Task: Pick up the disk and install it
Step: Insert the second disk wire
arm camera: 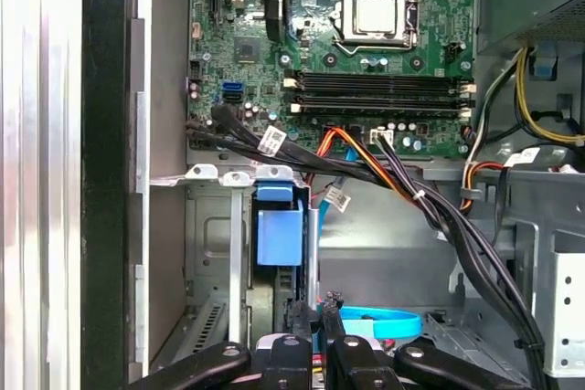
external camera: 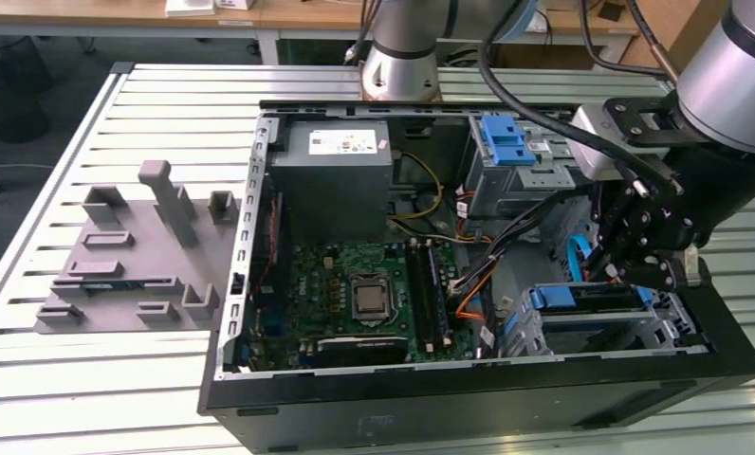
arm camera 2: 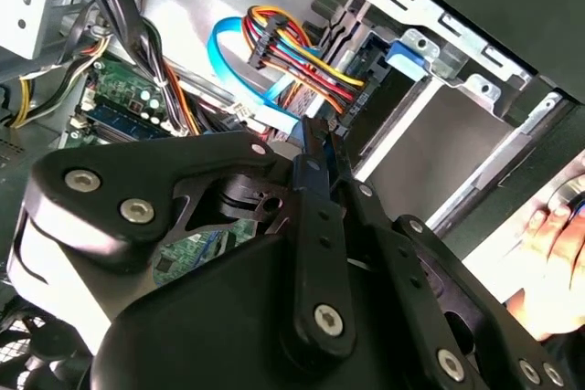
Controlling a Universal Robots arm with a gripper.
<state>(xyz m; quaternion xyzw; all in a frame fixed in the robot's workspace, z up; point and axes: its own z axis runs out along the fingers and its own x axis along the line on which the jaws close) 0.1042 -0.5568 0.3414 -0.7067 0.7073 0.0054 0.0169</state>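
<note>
slatted metal counter [external camera: 124, 379] carries an open pc case [external camera: 479, 403]. gripper [external camera: 650, 270] hangs over its 3 o'clock side, fingers [arm camera: 331, 321] narrow, nearly together. disk [external camera: 593, 301] sits in the drive cage [external camera: 681, 327] just below, at 4 o'clock.

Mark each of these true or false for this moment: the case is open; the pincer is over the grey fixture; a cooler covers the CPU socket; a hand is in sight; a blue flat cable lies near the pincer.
1. The computer case lies open with its motherboard exposed. True.
2. The pincer is over the grey fixture. False: it is inside the case, at the drive cage.
3. A cooler covers the CPU socket. False: the socket is bare.
4. A person's hand shows in the second wrist view. True.
5. A blue flat cable lies close to the pincer. True.
</note>
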